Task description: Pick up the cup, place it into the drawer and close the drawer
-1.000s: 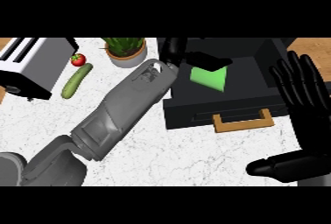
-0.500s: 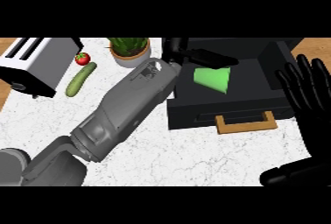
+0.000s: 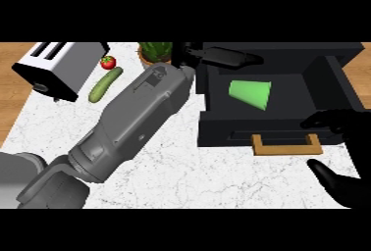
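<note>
Left hand (image 3: 225, 58) reaches over the back left corner of the drawer (image 3: 232, 130), fingers stretched out straight, nothing in its grasp. And the cup (image 3: 251, 93) sits inside the open drawer: bright green, plain, tapered, tipped on its side with the wider end toward the drawer's right wall. Right hand (image 3: 342, 122) hangs at the drawer's front right corner, just beside the wooden handle (image 3: 286, 146), fingers relaxed and spread, holding nothing either.
</note>
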`<move>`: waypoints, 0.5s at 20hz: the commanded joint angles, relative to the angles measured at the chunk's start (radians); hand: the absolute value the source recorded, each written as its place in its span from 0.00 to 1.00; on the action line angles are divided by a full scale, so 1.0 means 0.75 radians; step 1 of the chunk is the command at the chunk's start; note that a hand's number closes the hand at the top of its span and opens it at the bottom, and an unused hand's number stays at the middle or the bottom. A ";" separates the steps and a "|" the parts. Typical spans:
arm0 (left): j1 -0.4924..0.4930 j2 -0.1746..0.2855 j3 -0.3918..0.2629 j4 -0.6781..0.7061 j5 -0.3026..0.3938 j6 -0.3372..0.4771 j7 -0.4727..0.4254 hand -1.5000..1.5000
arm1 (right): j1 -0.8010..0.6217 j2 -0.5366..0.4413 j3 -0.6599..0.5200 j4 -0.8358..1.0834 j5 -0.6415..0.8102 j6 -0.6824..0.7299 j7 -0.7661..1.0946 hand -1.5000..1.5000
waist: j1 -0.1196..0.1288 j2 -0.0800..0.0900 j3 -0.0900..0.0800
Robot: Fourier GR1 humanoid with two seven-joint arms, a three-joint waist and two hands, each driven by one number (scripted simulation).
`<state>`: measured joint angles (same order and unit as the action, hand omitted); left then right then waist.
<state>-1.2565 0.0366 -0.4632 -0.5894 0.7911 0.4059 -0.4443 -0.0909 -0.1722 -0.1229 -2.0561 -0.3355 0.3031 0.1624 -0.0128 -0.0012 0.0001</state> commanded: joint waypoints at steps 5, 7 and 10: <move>0.303 0.186 0.046 -0.370 0.030 0.012 0.056 0.00 | 0.033 -0.100 0.072 -0.051 0.236 0.062 0.017 1.00 | 0.074 -0.018 -0.002; 0.412 0.240 0.031 -0.509 0.022 0.050 0.110 0.00 | 0.081 -0.104 0.071 -0.056 0.268 0.093 -0.034 1.00 | 0.067 -0.017 -0.001; 0.537 0.309 0.040 -0.658 0.016 0.072 0.132 0.00 | 0.114 -0.131 0.127 -0.088 0.368 0.113 -0.007 1.00 | 0.058 -0.014 -0.001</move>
<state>-0.9700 0.2187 -0.4315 -0.9294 0.8065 0.4239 -0.3788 -0.0290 -0.2557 -0.0651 -2.1087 -0.1428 0.3737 0.1548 0.0291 -0.0118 -0.0006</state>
